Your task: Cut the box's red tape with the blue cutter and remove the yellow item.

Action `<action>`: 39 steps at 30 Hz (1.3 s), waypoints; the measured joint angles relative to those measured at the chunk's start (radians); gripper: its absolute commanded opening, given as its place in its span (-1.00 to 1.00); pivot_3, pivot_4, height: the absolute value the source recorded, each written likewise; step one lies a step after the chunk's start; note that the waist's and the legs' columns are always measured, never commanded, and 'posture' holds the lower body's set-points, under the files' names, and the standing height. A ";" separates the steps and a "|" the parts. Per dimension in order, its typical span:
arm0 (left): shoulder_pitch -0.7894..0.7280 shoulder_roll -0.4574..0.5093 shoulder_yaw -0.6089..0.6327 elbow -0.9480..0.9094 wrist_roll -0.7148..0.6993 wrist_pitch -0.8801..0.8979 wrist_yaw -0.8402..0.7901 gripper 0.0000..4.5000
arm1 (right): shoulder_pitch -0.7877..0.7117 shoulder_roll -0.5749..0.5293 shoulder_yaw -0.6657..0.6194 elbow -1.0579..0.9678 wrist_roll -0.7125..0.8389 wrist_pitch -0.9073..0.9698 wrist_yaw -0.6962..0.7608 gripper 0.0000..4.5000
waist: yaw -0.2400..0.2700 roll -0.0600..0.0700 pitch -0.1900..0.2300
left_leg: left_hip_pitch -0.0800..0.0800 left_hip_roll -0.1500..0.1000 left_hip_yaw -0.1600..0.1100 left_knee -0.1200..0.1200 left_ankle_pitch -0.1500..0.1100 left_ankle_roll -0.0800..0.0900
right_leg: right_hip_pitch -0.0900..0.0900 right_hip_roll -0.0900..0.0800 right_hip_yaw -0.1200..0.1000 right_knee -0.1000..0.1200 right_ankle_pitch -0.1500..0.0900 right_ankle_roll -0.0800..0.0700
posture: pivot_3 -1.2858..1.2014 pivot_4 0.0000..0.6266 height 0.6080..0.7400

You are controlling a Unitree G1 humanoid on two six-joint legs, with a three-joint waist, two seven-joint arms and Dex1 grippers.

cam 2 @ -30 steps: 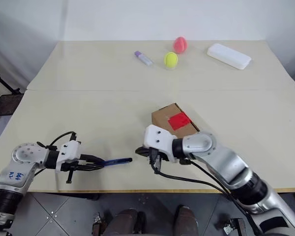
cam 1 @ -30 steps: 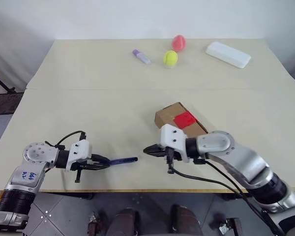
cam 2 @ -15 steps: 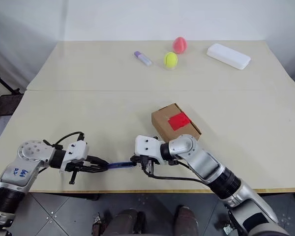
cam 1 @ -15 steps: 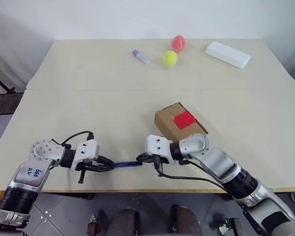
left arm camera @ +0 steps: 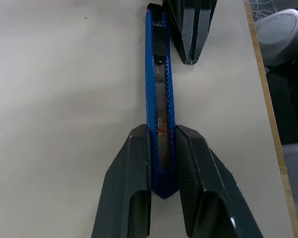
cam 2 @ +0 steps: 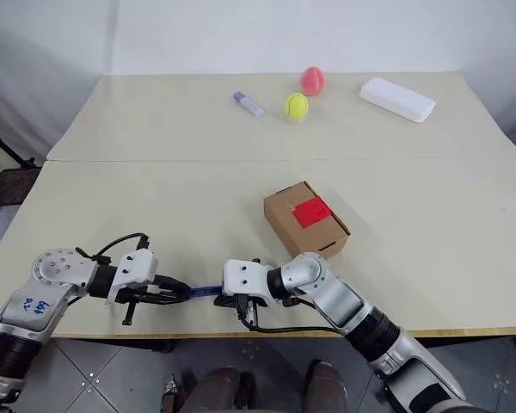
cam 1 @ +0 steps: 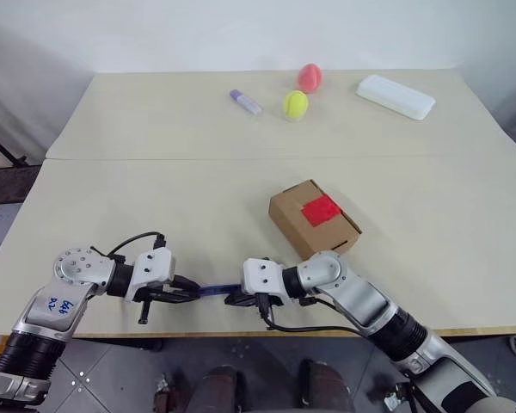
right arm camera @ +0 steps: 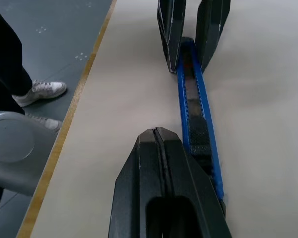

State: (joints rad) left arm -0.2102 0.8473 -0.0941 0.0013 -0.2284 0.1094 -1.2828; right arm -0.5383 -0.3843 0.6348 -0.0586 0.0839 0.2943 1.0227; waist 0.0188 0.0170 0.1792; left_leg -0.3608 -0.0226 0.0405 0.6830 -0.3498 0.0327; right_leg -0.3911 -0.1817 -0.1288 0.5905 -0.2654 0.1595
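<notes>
Blue handwriting stands on the left arm's point(cam 1: 50, 303) grey shell, at about eight o'clock in the head views; its characters cannot be made out for certain. No other text can be read.

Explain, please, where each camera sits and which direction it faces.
Left and right eye views: on the head, facing forward and down over the table; both arms show.
Left wrist view: on the left arm, looking along the left gripper, closed on the blue cutter.
Right wrist view: on the right arm, looking along the shut right gripper beside the cutter.
Shared: both wrist views show the cutter and the opposite gripper; the eye views show the box.
</notes>
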 measured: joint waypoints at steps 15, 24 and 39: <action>-0.014 -0.010 -0.012 0.003 0.002 -0.002 -0.003 -0.83 | -0.029 -0.054 -0.099 -0.085 0.001 0.056 0.036 -0.99 | 0.004 0.000 0.000 | 0.002 0.002 0.001 0.000 -0.002 -0.001 | 0.000 0.000 0.001 0.001 0.000 -0.001 | 0.03 -0.52 1.00; -0.015 -0.012 -0.015 0.003 0.002 -0.001 0.000 -0.83 | -0.018 -0.073 -0.093 -0.053 -0.027 0.006 0.057 -0.99 | 0.003 0.000 0.000 | 0.002 0.002 0.002 0.000 -0.002 -0.001 | 0.000 0.000 0.001 0.000 0.000 -0.001 | 0.03 -0.52 1.00; -0.005 -0.009 -0.014 -0.003 0.002 0.000 0.006 -0.83 | -0.044 0.022 -0.074 0.054 -0.048 -0.050 0.064 -0.99 | 0.001 0.002 -0.001 | 0.003 0.003 0.002 0.000 -0.002 -0.001 | 0.001 0.000 0.002 0.001 0.000 -0.001 | 0.03 -0.52 1.00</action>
State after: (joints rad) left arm -0.2150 0.8386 -0.1081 -0.0020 -0.2266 0.1095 -1.2770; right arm -0.5824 -0.3625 0.5608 -0.0043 0.0361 0.2440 1.0868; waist 0.0197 0.0194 0.1777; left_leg -0.3580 -0.0200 0.0425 0.6827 -0.3514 0.0319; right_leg -0.3905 -0.1817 -0.1272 0.5912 -0.2657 0.1590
